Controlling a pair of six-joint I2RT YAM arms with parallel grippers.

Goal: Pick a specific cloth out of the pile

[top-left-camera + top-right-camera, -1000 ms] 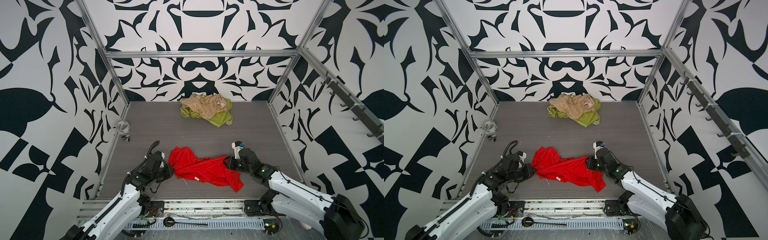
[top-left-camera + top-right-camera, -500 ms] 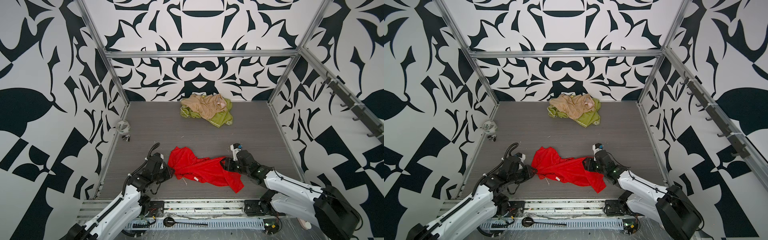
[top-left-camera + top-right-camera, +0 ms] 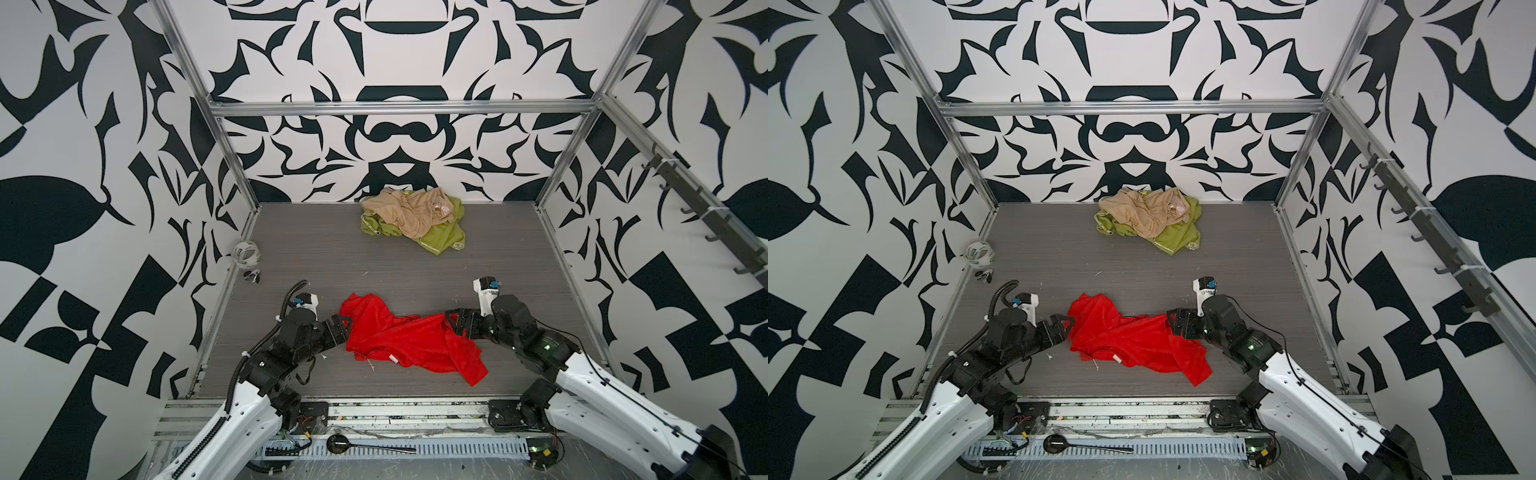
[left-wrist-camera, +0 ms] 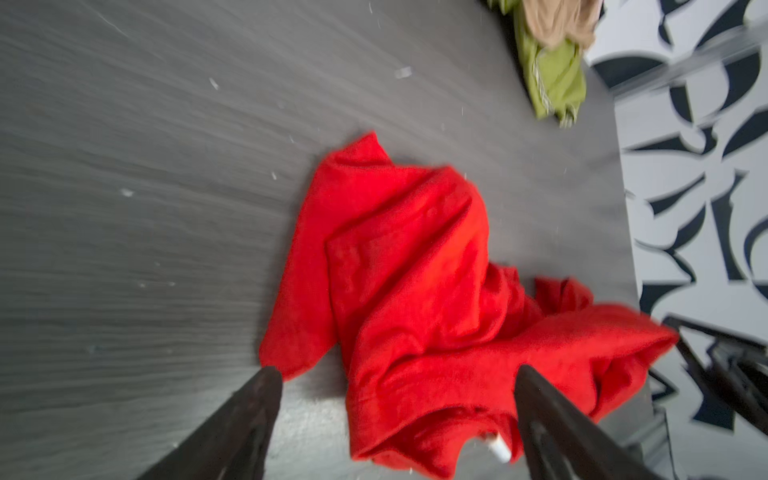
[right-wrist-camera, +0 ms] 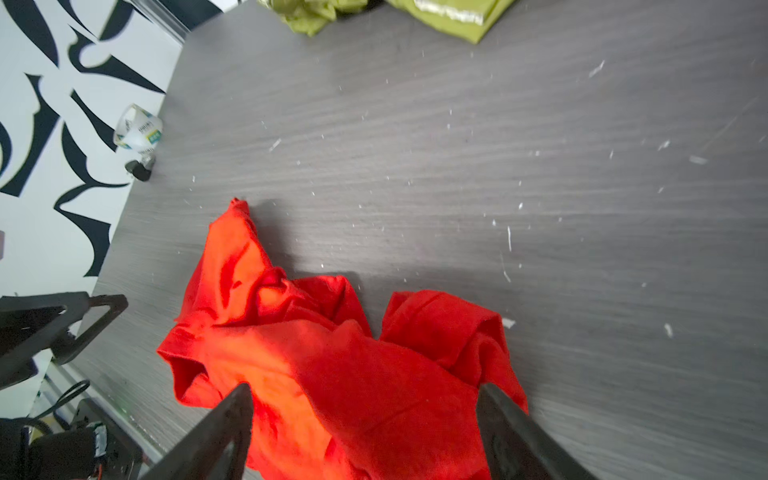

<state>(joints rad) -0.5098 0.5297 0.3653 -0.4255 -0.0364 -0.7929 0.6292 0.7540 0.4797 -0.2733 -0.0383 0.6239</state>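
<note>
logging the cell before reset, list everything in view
red cloth: 1, bright red, crumpled on the near floor between the grippers
olive-green cloth: 1, green with pale trim, by the back wall
beige cloth: 1, tan, on the olive-green cloth
tape roll: 1, white, left floor edge
small dark item: 1, black, by the tape roll
spoon: 1, black, on the front rail
left gripper: 1, black, open at the cloth's left end
right gripper: 1, black, open at its right end

left pincer (image 3: pixel 347 326) splayed wide, right pincer (image 3: pixel 453 323) likewise (both low, pointing inward)
</note>
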